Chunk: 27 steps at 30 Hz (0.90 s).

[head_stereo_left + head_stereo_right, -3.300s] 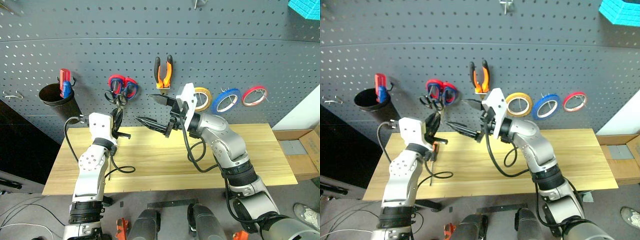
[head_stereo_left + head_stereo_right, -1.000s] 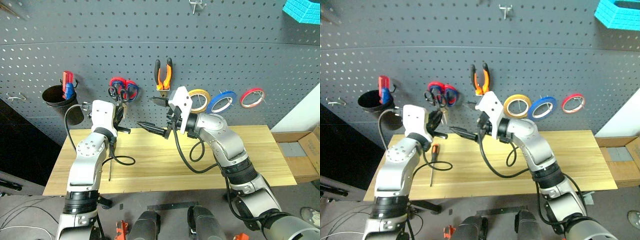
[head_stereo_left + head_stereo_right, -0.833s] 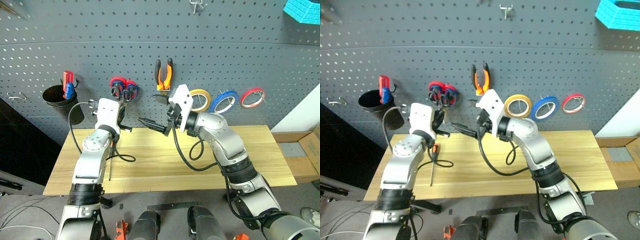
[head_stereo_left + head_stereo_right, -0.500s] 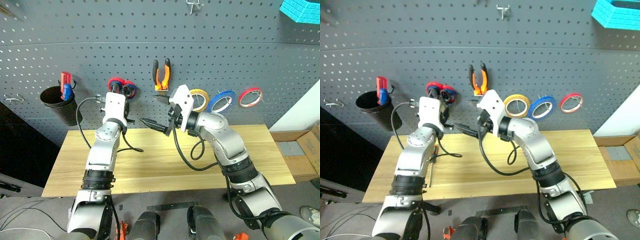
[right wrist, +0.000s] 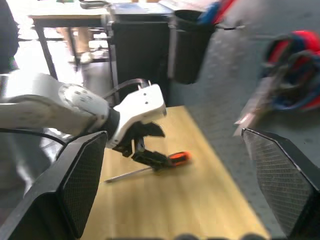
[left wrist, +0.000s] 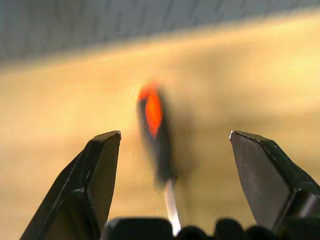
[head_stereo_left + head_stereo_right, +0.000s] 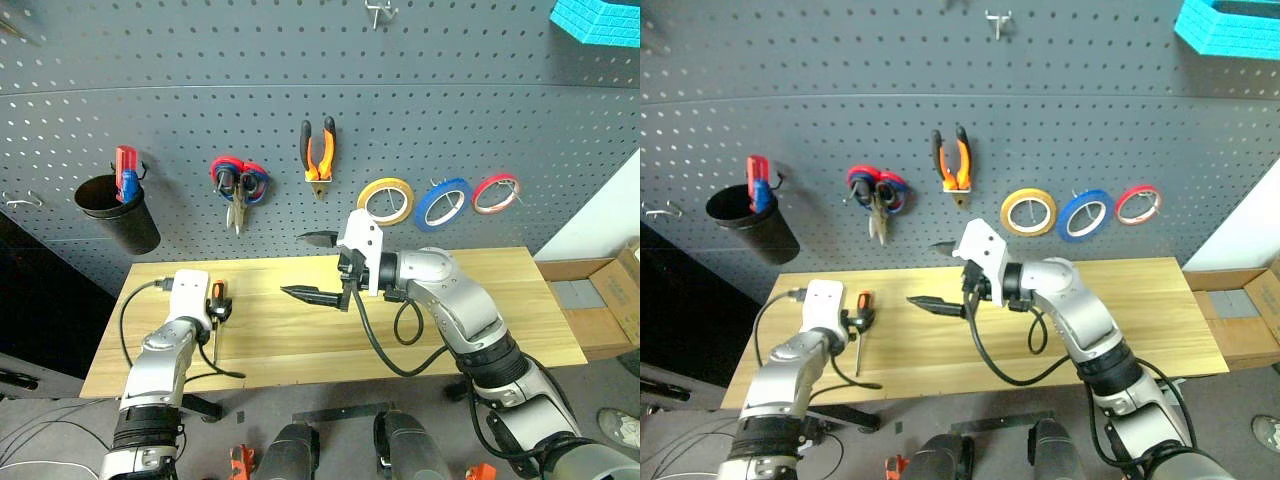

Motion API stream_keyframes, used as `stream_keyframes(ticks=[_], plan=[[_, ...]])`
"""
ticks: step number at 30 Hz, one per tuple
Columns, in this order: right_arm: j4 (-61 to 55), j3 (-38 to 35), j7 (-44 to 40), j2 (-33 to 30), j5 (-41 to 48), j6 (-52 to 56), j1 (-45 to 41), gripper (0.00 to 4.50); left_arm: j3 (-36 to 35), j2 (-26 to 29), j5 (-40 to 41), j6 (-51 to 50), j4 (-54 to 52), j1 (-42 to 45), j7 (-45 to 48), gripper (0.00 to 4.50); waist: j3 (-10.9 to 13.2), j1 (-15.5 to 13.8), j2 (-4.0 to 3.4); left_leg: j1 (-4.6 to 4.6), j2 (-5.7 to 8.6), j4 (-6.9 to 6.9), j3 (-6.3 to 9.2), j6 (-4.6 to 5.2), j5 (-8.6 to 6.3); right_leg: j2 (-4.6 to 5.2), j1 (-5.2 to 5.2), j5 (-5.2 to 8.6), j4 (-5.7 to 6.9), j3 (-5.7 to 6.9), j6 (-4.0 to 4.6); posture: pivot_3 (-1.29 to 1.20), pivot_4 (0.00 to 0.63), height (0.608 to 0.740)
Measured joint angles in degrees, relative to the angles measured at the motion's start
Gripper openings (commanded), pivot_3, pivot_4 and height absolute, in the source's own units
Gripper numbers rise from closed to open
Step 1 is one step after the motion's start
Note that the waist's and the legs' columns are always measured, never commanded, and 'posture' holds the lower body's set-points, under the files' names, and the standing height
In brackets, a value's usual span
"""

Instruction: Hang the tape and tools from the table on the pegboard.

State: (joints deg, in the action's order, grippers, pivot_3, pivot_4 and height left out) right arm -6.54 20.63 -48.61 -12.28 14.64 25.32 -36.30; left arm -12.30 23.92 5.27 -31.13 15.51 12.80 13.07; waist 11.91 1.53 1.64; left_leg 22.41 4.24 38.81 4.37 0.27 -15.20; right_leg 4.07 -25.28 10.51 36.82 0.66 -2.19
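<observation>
Orange-handled screwdriver (image 7: 214,305) flat on table (image 7: 500,330), handle toward pegboard (image 7: 450,90), left gripper (image 7: 215,310) spread astride.

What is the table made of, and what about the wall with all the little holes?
The table looks like pale wood: matte, with plank seams and faint grain. The pegboard looks like painted metal or hardboard, I can't tell which: smooth blue-grey, with even rows of holes.
</observation>
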Motion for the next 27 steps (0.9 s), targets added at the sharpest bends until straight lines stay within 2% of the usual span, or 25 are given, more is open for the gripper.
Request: stream_keyframes(ticks=[8, 13, 18, 27], plan=[[-1.31, 0.48, 0.16, -0.18, 0.03, 1.9, -0.1, 4.5, 0.17, 1.2, 0.56, -2.01, 10.52, 9.14, 1.96, 3.72, -0.06, -0.87, 0.09, 0.0, 0.06, 0.04, -0.05, -0.01, -0.01, 0.06, 0.0, -0.01, -0.01, -0.03, -0.01, -0.01, 0.17, 0.74], [-1.9, 1.0, 0.15, -1.31, -0.04, 3.35, -0.02, 4.5, 1.56, 0.99, 0.23, -2.17, 14.7, 10.02, 2.74, 3.72, -0.06, -0.27, 0.1, 0.02, 0.02, 0.0, -0.04, -0.04, -0.03, 0.09, -0.05, -0.01, -0.01, -0.02, -0.01, -0.02, 0.169, 0.74], [-2.97, 1.26, 0.18, -1.83, 0.0, 4.33, 0.58, 4.5, 1.46, -0.12, -0.66, 1.14, 18.49, 11.31, -1.19, 3.72, -0.07, -0.03, 0.11, 0.01, 0.03, 0.0, -0.04, -0.03, -0.03, 0.12, -0.03, -0.01, -0.02, -0.02, -0.01, -0.03, 0.171, 0.74], [-4.67, 1.2, 0.26, -2.16, 0.12, 5.38, 0.94, 4.5, 1.96, -1.26, -1.34, 3.52, 25.66, 14.48, -2.54, 3.72, -0.08, 0.02, 0.12, -0.05, 0.04, 0.0, -0.06, -0.03, -0.03, 0.13, 0.02, -0.01, -0.01, -0.02, -0.02, -0.04, 0.179, 0.74]])
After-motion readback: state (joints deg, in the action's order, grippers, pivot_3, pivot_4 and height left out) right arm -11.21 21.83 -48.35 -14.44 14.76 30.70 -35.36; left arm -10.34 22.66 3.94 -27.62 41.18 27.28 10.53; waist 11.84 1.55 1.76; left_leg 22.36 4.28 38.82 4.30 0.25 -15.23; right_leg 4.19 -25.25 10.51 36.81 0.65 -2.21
